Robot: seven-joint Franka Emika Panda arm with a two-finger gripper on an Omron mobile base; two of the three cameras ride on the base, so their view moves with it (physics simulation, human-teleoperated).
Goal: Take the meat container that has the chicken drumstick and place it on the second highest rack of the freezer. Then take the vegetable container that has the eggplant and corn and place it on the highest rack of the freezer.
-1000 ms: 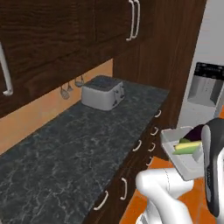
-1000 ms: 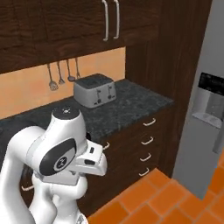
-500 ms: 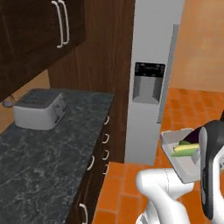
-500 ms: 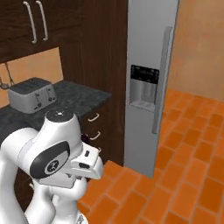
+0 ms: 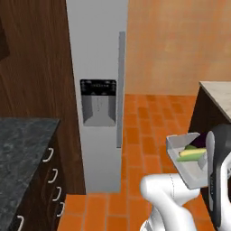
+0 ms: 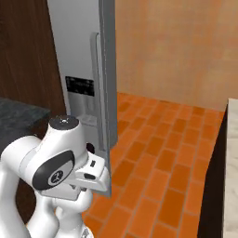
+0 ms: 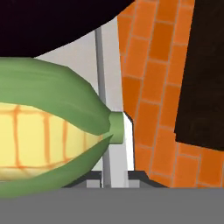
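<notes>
Swung right since a second ago: both base views have left the toaster and wall cabinets behind and now face the fridge-freezer, so the camera moved, not the things.

Nearest, hand view: corn (image 7: 48, 140) in its green husk, close against the lens.

Left base view: vegetable container (image 5: 186, 164) held up at the right beside the dark forearm, corn (image 5: 191, 154) and a dark eggplant (image 5: 207, 136) lying in it. Gripper itself hidden behind the arm; its jaws are nearly together, judged clamped on the container.

Beyond: dark counter (image 5: 20, 153) at left, then the fridge-freezer (image 5: 97, 67) with its dispenser panel (image 5: 98, 102).

Step in hand: second half of the task, carrying the vegetables to the freezer. Next calls for squaring up, then reaching the highest rack; whether a door stands open, cannot tell.
</notes>
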